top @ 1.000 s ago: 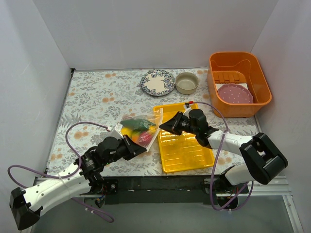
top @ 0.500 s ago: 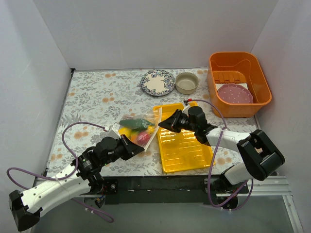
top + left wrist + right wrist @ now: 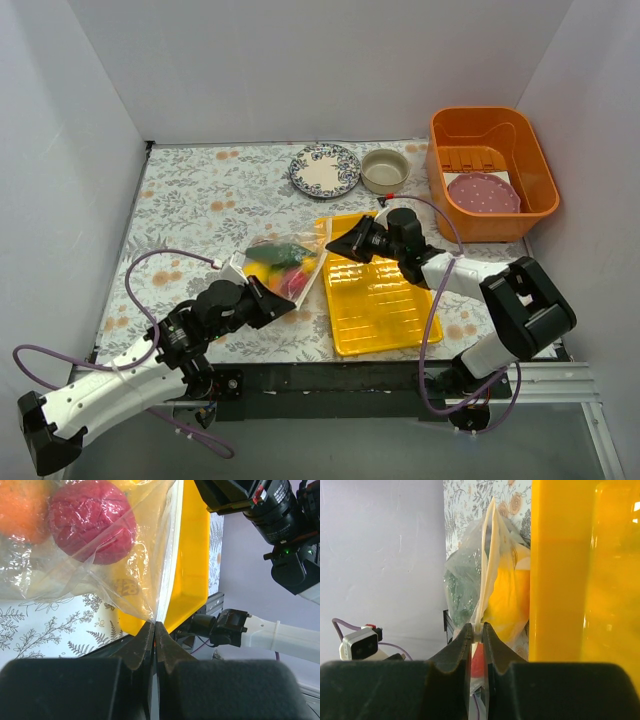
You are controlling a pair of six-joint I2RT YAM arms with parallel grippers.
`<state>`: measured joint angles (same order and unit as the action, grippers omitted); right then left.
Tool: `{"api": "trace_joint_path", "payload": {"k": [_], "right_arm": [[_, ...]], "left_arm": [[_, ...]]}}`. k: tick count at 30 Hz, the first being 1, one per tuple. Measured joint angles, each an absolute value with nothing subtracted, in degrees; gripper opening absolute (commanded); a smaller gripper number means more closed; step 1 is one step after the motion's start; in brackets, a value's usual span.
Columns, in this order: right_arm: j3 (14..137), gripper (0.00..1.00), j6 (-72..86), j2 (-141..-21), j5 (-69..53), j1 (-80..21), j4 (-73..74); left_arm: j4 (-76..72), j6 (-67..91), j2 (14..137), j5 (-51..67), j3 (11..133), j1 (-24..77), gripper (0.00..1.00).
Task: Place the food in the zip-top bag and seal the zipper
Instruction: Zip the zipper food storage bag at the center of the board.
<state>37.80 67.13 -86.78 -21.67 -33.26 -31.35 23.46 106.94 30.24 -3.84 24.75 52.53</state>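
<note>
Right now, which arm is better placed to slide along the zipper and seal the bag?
Probably right: the right gripper is shut on the zipper, strip stretching ahead, while the left gripper pins the zip-top bag's near corner as an anchor.

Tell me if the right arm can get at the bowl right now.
Probably not without letting go: the right gripper is shut on the zipper. The bowl sits close by, with nothing over it.

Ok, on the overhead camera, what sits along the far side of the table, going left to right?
blue patterned plate → beige bowl → orange tub, with a pink dotted plate inside it.
</note>
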Motion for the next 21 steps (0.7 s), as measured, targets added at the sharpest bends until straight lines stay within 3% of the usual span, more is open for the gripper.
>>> {"api": "trace_joint_path", "payload": {"k": [21], "right_arm": [[44.7, 0.11, 65.6, -94.0, -24.3, -28.4, -31.0]], "left_arm": [[27.8, 109.1, 24.1, -5.1, 24.7, 52.5, 0.0]]}}
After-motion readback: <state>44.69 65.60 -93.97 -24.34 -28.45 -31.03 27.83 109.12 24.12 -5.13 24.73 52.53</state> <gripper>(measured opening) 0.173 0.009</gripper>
